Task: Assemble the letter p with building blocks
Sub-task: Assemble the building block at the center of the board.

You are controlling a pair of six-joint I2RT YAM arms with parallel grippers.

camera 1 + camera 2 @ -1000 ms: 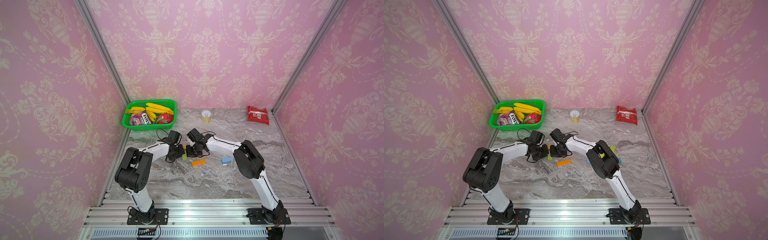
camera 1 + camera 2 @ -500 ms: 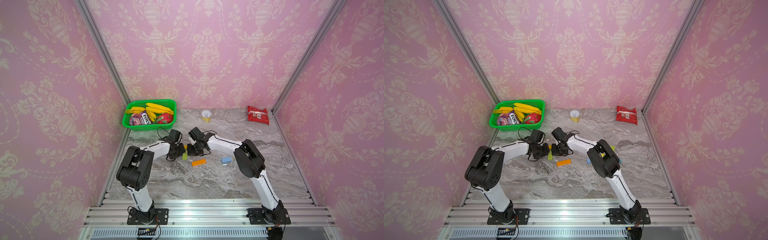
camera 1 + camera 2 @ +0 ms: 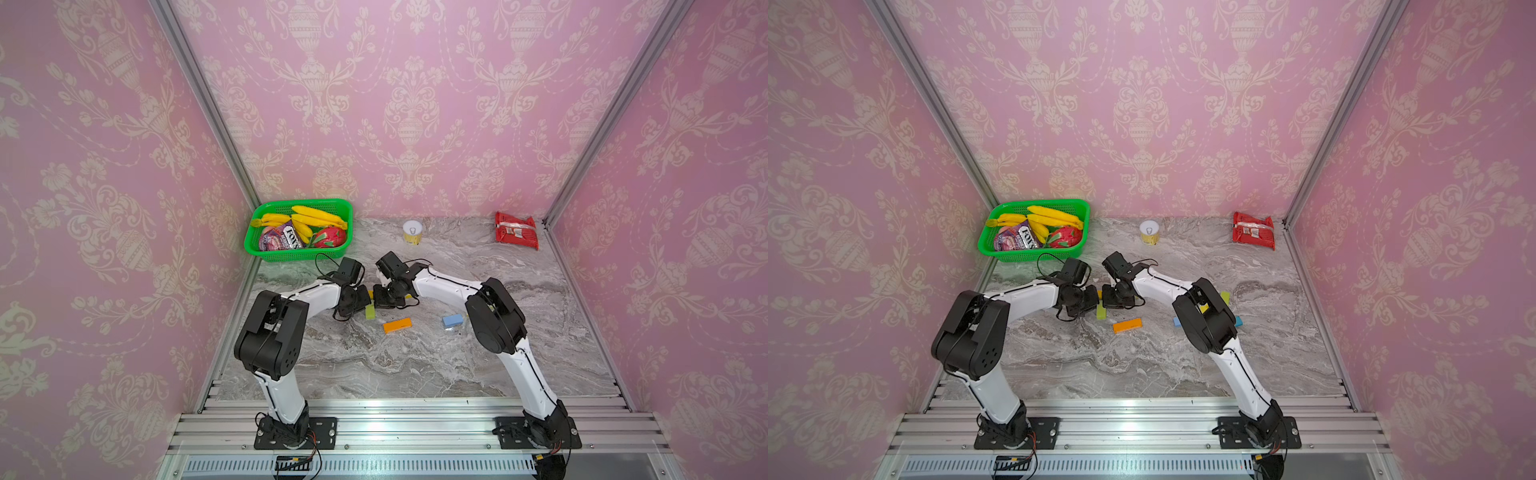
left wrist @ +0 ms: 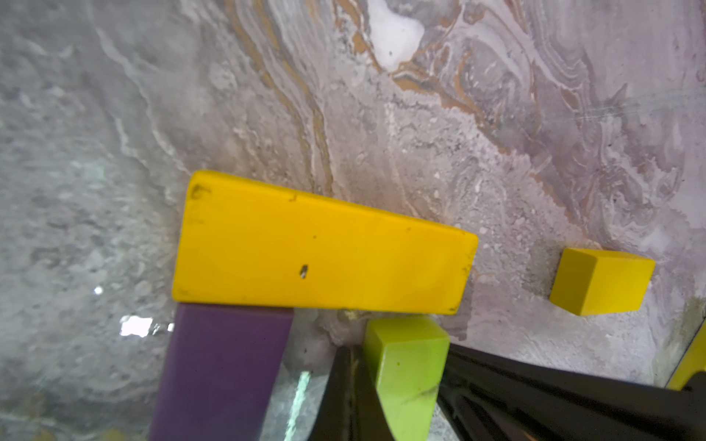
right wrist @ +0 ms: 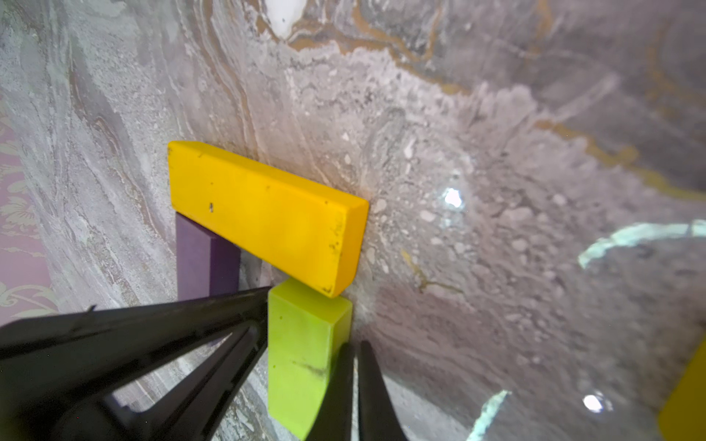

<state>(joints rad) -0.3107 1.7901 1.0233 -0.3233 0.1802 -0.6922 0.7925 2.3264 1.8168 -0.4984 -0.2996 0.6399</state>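
Observation:
A yellow block point(image 4: 324, 244) lies flat on the marble. A purple block point(image 4: 221, 366) butts against one end of its long side and a lime green block point(image 4: 408, 366) against the other end. My left gripper point(image 4: 351, 353) is shut, empty, and pressed against the lime block's inner side. My right gripper point(image 5: 354, 349) is shut and rests on that block's point(image 5: 301, 355) outer side. In both top views the two grippers meet over the lime block point(image 3: 370, 311). An orange block point(image 3: 397, 325) and a light blue block point(image 3: 452, 320) lie loose nearby. Another yellow block point(image 4: 599, 282) sits apart.
A green basket point(image 3: 291, 257) with bananas and packets stands at the back left. A small yellow can point(image 3: 412, 232) is at the back middle and a red snack packet point(image 3: 516, 231) at the back right. More loose blocks point(image 3: 1225, 297) lie behind my right arm.
The left arm has shifted slightly toward the right arm. Both grippers stay shut on either side of the lime green block.

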